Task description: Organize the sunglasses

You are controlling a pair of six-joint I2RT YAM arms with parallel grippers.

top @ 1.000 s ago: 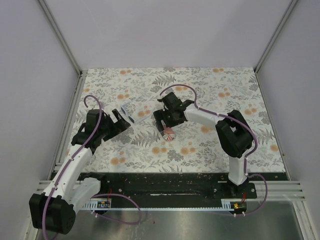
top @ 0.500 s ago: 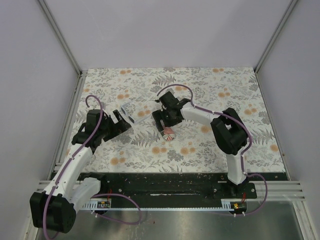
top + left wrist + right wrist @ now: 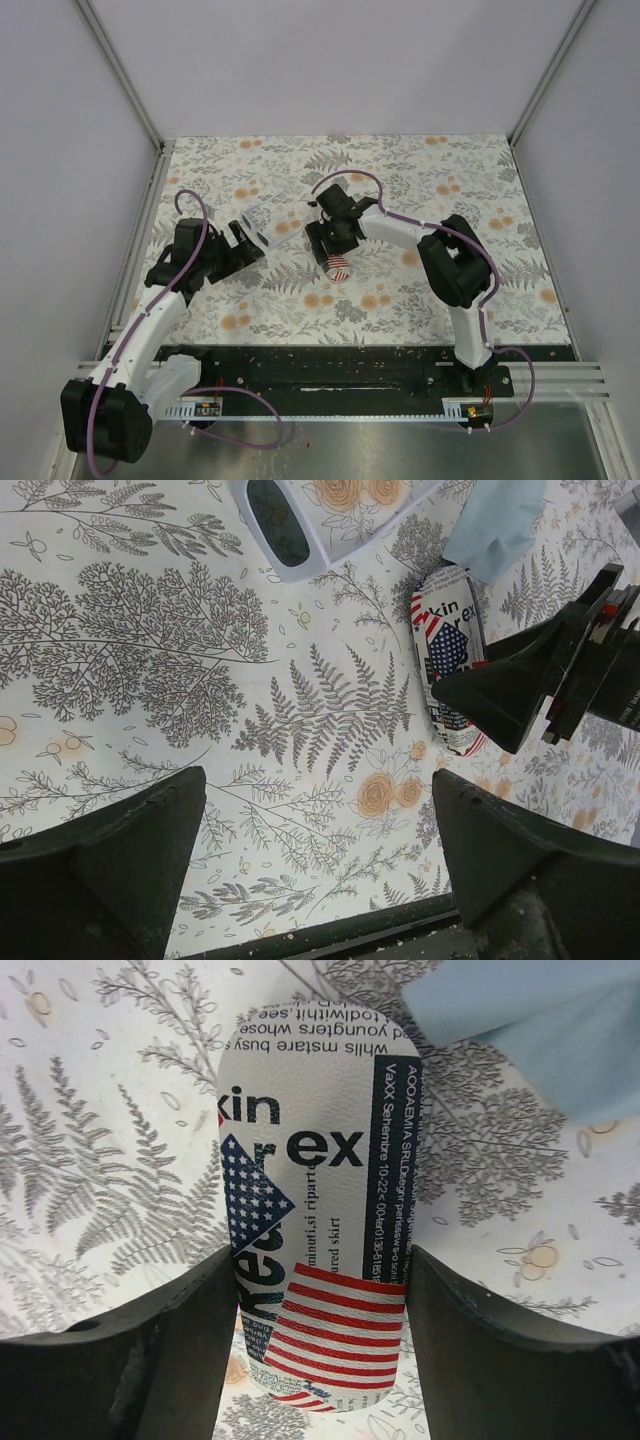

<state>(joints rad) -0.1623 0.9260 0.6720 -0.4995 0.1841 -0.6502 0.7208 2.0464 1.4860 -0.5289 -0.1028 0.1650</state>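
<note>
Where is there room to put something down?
The right side of the table is bare, past the right arm. So is the far strip along the back wall. The middle is crowded: sunglasses, cloth, case and the right claw bunch together.

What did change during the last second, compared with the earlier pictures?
The right arm's elbow swung a little toward the left arm, while the right end effector stayed astride the stars-and-stripes case. No new grasp or release shows. The open left end effector, the sunglasses and the blue cloth kept their places.
</note>
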